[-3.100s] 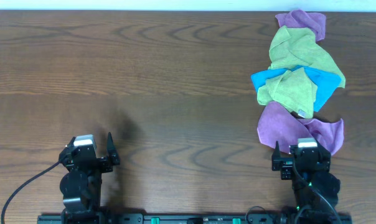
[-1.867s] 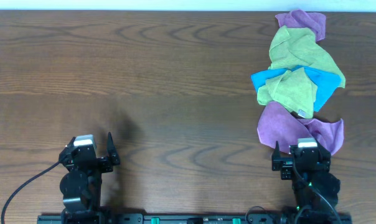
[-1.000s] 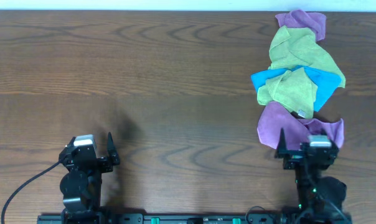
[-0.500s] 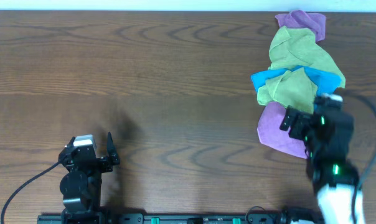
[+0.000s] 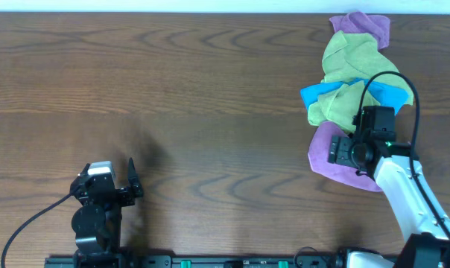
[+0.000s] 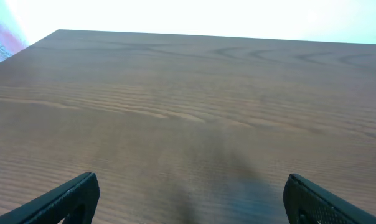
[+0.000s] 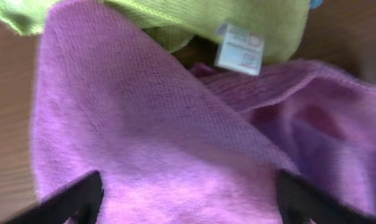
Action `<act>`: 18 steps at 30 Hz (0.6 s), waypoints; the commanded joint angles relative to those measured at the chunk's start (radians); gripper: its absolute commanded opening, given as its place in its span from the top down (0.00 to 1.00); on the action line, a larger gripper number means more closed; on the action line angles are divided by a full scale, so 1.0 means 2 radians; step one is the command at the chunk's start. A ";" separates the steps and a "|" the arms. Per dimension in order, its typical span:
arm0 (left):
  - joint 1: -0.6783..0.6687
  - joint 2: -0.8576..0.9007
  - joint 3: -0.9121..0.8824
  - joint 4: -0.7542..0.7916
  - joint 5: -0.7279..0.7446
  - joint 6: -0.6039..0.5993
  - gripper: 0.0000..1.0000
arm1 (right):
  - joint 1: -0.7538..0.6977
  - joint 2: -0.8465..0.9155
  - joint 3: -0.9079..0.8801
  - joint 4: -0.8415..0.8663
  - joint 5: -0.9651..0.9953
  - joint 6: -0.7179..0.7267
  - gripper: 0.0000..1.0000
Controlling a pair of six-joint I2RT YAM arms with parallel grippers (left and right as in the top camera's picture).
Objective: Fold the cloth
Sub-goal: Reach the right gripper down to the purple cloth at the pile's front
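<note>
Now the right gripper (image 5: 343, 151) hangs over the soft lilac-purple microfibre cloth (image 5: 323, 152). A second ago it was parked at the near edge of the brown wood-grain table (image 5: 173, 89), and the arm has since reached forward, covering the cloth's right-hand part in the overhead view. In the right wrist view the two dark fingertips (image 7: 76, 196) sit at the lower corners with the jaws standing apart. Lilac fabric fills the space between them, and nothing is pinched.

The cloth lies crumpled at the near end of a pile on the table's right side. Its far edge lies over a lime-green microfibre cloth (image 5: 348, 104) that carries a small white label (image 7: 238, 53). Beyond that come a bright blue cloth (image 5: 314, 94) and a second purple cloth (image 5: 366, 24).

The left gripper (image 5: 108, 180) has not moved. It waits at the near left with its jaws wide over bare wood.
</note>
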 commanded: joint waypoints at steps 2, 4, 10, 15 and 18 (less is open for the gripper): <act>-0.001 -0.002 -0.012 -0.004 -0.007 0.004 0.05 | -0.006 0.000 0.010 0.002 0.048 -0.012 0.99; -0.001 -0.002 -0.012 -0.004 -0.007 0.004 0.05 | -0.006 0.000 0.010 0.011 0.039 -0.012 0.99; -0.001 -0.002 -0.012 -0.004 -0.007 0.004 0.05 | -0.006 -0.001 0.038 0.013 0.029 -0.016 0.49; -0.001 -0.002 -0.012 -0.004 -0.007 0.004 0.05 | -0.011 0.006 0.042 -0.031 0.049 -0.100 0.32; -0.001 -0.002 -0.012 -0.004 -0.007 0.004 0.05 | -0.011 0.013 0.042 -0.048 0.048 -0.122 0.34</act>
